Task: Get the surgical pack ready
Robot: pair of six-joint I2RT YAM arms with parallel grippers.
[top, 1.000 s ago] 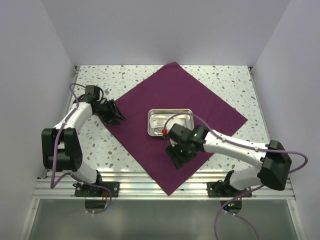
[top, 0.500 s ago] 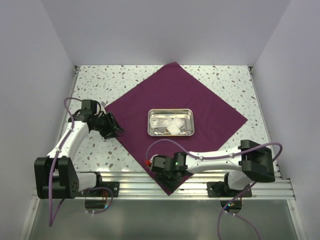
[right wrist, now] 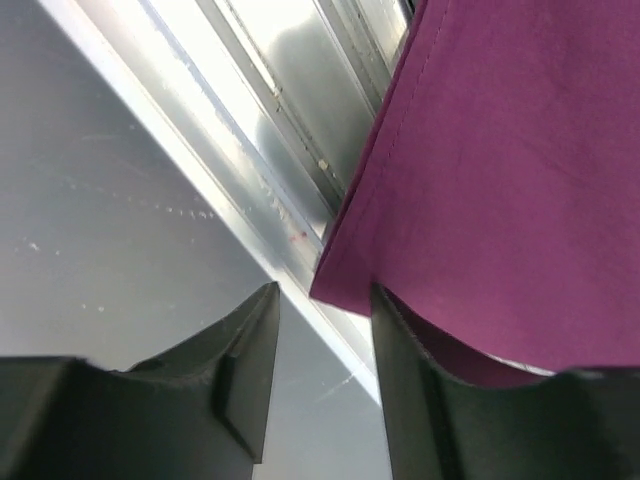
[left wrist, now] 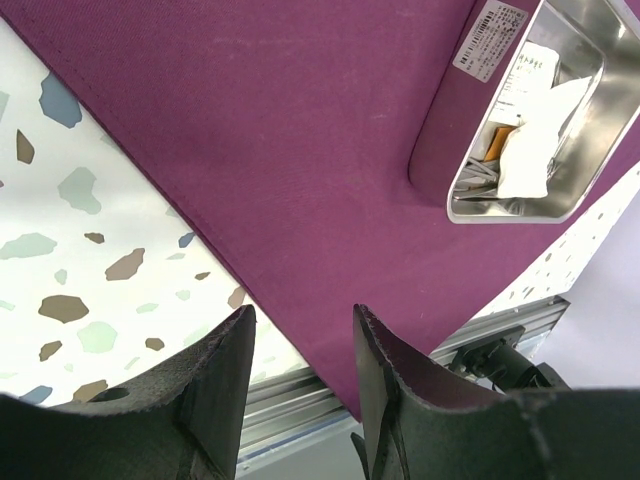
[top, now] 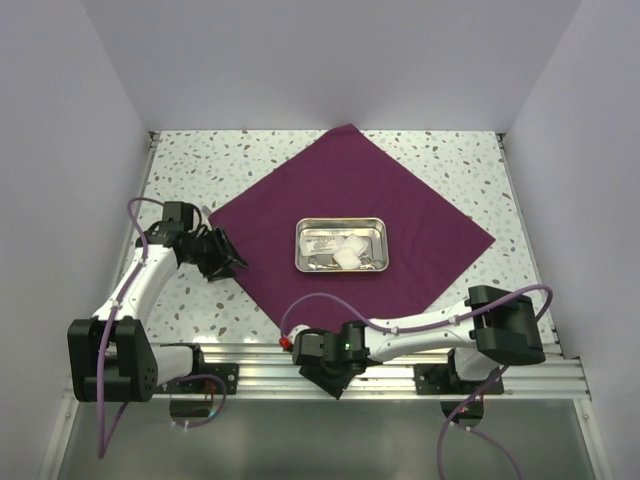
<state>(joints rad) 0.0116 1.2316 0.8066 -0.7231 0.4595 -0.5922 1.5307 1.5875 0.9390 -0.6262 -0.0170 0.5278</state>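
Observation:
The surgical pack is a deep purple-maroon cloth [top: 340, 190] spread as a square sheet, one corner pointing at the near rail. A steel tray [top: 372, 225] with white gauze and packets sits on its middle; it also shows in the left wrist view [left wrist: 600, 40]. My left gripper [top: 232, 258] is open and empty at the cloth's left edge [left wrist: 300, 200]. My right gripper [top: 330, 378] is open, low over the near rail, with the cloth's near corner [right wrist: 340, 290] at its jaws, not clamped.
The speckled tabletop [top: 190, 160] shows around the cloth. An aluminium rail [top: 260, 355] runs along the near edge, with a grey floor surface [right wrist: 120, 180] beyond it. White walls close in the left, right and back.
My right gripper has swung from beside the tray down to the cloth's near corner at the rail. My left arm has pulled back slightly and stays at the left edge.

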